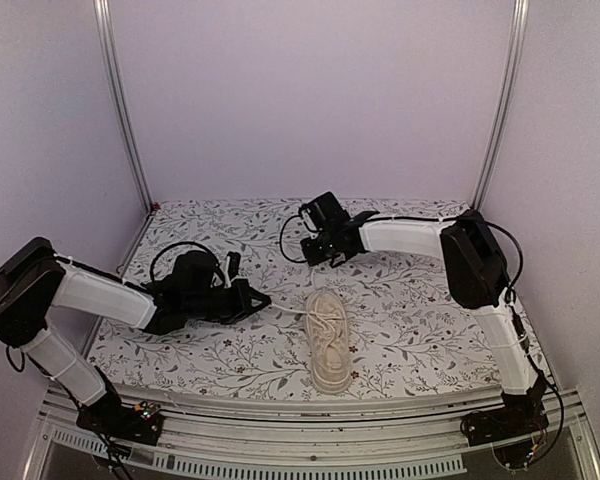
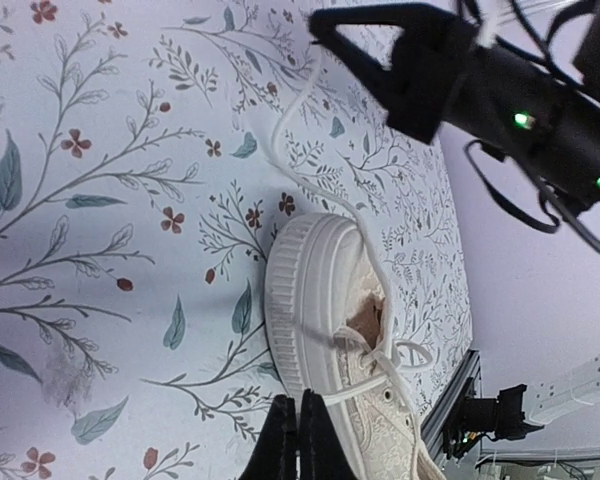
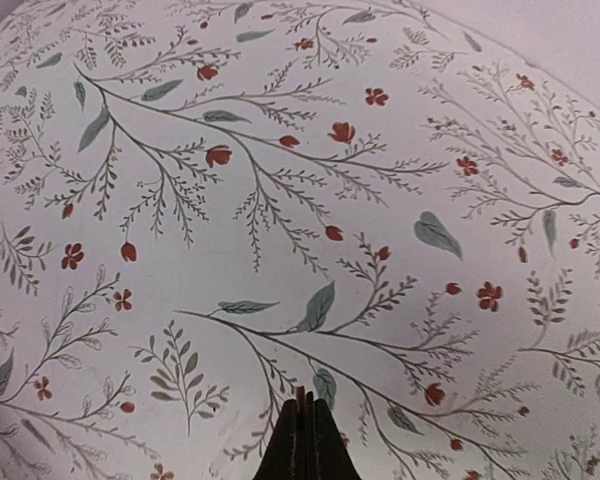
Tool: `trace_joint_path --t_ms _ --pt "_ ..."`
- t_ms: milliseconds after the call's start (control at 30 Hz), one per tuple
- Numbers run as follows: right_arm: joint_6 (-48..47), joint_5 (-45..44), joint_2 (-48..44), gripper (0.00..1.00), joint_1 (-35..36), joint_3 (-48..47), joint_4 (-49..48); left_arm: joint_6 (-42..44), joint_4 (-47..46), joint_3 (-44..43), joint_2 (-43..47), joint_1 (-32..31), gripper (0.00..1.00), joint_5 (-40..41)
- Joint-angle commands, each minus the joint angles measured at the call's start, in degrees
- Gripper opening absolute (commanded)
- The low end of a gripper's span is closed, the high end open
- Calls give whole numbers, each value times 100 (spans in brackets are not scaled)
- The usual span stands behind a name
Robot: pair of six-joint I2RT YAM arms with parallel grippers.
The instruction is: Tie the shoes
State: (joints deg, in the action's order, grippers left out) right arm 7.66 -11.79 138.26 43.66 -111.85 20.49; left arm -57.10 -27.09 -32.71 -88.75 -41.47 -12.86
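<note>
Near the front edge of the table (image 1: 200, 350), the sneaker (image 1: 330, 340) sits with the left gripper (image 2: 298, 400) pinched shut on a lace end (image 2: 350, 393), right gripper (image 3: 302, 395) closed too but I can't tell if it caught the other lace (image 2: 283, 130), so a pull might just drag the whole sneaker sideways.

No readable text, no brand on the sneaker (image 1: 329, 340), none on the floral tablecloth (image 1: 410, 300)

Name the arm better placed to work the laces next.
Left, probably: the left gripper, shut, sits beside the sneaker, a lace reaching its tips. The right gripper, also shut, is farther off, its camera showing only flowered cloth.
</note>
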Motion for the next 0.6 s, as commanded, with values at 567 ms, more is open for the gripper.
trace_joint_path --t_ms 567 --pt "343 973 -4672 15 120 3623 -878 1674 585 -2365 -1721 628 0 -904"
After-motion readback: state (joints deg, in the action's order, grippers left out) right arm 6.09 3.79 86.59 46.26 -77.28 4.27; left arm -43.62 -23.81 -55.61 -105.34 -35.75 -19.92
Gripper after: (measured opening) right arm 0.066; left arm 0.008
